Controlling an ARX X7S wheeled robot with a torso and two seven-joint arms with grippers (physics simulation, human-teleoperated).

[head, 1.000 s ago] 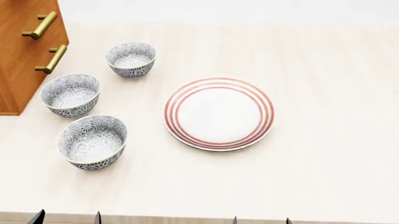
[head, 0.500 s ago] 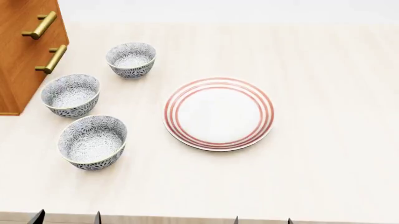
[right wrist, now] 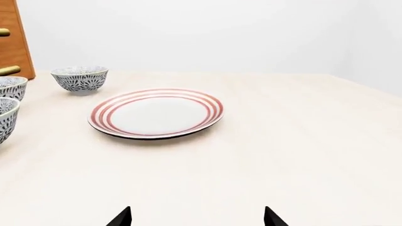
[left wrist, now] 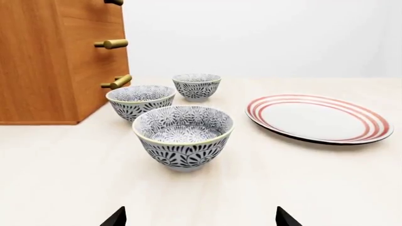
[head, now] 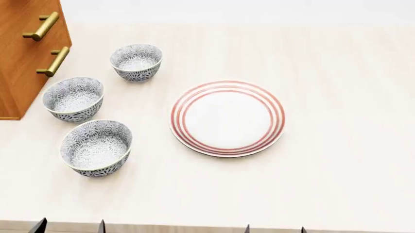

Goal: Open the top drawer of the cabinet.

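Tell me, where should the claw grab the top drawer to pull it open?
Probably by its brass bar handle, the highest one, only partly in view at the picture's edge. The handles stand off the cabinet front on posts, leaving a gap behind, so the left claw could come straight at the front, above the bowls, and close around the bar.

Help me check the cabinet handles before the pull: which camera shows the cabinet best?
The left wrist view: the cabinet shows its side, front edge and three brass handles in profile. The head view catches only a corner with two handles. The right wrist view shows just a sliver at the frame edge.
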